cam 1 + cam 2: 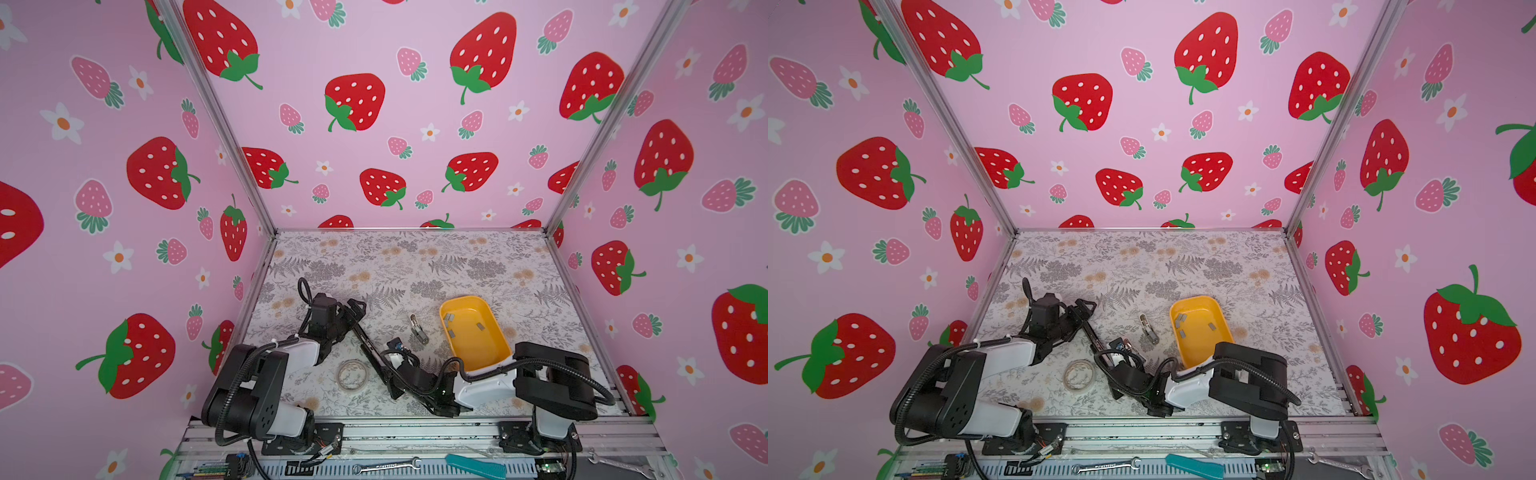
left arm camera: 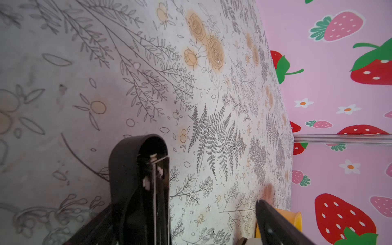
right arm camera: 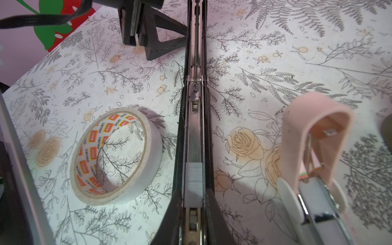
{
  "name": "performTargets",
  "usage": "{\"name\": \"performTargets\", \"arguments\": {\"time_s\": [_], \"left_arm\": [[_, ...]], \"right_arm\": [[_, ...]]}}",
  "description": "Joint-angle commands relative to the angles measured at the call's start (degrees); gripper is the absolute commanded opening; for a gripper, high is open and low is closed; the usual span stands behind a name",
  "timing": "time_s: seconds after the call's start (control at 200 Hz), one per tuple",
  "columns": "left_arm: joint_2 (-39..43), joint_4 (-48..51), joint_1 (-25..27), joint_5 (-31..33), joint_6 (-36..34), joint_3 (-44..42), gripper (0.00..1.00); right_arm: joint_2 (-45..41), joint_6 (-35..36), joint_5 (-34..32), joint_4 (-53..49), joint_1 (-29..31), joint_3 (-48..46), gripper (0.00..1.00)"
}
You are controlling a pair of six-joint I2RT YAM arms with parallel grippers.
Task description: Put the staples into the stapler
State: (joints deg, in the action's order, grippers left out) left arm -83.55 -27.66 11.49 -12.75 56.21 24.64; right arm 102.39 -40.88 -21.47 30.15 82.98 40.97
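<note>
A long black stapler [image 1: 371,353] lies opened out flat on the floral table. In the right wrist view a grey strip of staples [image 3: 193,184] sits in its metal channel [image 3: 194,135]. My right gripper [image 3: 194,214] is shut on the channel's sides just behind that strip, at the near end in both top views [image 1: 388,380]. My left gripper [image 1: 355,308] is open at the stapler's far end. The flipped-back black cover [image 2: 137,169] rests beside one finger [image 2: 273,222]. More staples [image 1: 449,319] lie in the yellow tray [image 1: 478,353].
A small pink and silver stapler [image 1: 419,330] lies open between the black stapler and the tray, close to my right gripper [image 3: 314,135]. A roll of white tape [image 1: 352,375] sits left of the black stapler [image 3: 114,154]. Strawberry-patterned walls enclose three sides.
</note>
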Motion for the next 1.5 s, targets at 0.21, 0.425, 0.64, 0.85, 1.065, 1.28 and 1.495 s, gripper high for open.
{"name": "performTargets", "arguments": {"time_s": [0.21, 0.425, 0.64, 0.85, 1.065, 1.28, 1.495], "left_arm": [[-2.19, -0.96, -2.11, -4.81, -0.33, 2.08, 0.99], [3.18, 1.16, -4.81, -7.46, -3.47, 2.16, 0.95], [4.4, -4.39, -4.67, -11.42, -3.86, 1.22, 0.68], [4.35, -5.83, -3.77, -12.25, -3.97, 1.26, 0.51], [9.2, 4.07, 1.37, -9.01, -13.03, 5.0, 0.47], [12.54, 21.28, 12.04, 4.08, -28.61, 11.4, 0.38], [14.07, 28.89, 17.93, 11.22, -31.26, 12.98, 0.35]], "right_arm": [[0.82, 0.17, 3.53, 0.72, 0.65, 0.89, 0.0], [0.1, 1.12, 0.42, 0.15, 0.85, 0.03, 0.0], [0.04, 1.58, -0.13, 0.35, 1.01, -0.14, 0.0], [0.0, 1.26, -0.52, 0.43, 1.15, -0.36, 0.0], [-0.56, 1.66, -1.32, 1.3, 1.14, -1.03, 0.0], [-3.16, 4.24, -1.54, 5.74, 1.13, -4.05, 0.0], [-2.62, 6.14, -2.38, 9.61, 1.25, -5.3, 0.0]]}}
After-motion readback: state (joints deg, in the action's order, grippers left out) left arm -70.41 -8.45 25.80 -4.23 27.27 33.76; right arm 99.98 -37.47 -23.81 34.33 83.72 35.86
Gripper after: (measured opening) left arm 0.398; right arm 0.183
